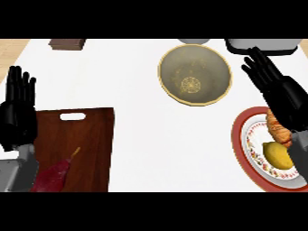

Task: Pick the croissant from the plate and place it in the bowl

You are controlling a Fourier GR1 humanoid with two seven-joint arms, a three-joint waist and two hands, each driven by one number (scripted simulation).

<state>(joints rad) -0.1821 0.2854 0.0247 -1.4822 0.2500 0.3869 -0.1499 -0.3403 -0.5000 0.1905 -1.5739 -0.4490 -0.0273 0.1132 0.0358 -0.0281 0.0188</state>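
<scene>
A golden-brown croissant [277, 127] lies on a red-rimmed white plate [244, 140] at the right, partly hidden under my right wrist. My right hand [282, 92] is open with straight fingers, held over the plate's far side, to the right of the bowl. The olive bowl [195, 74] with a patterned centre stands on the white counter at the upper middle and holds nothing. At the left edge my left hand [16, 106] rests open with fingers up.
A yellow lemon [278, 154] sits on the plate beside the croissant. A dark wooden cutting board [76, 149] at lower left carries a red chilli [55, 173]. A brown block [67, 43] and a grey appliance [263, 46] stand at the far edge.
</scene>
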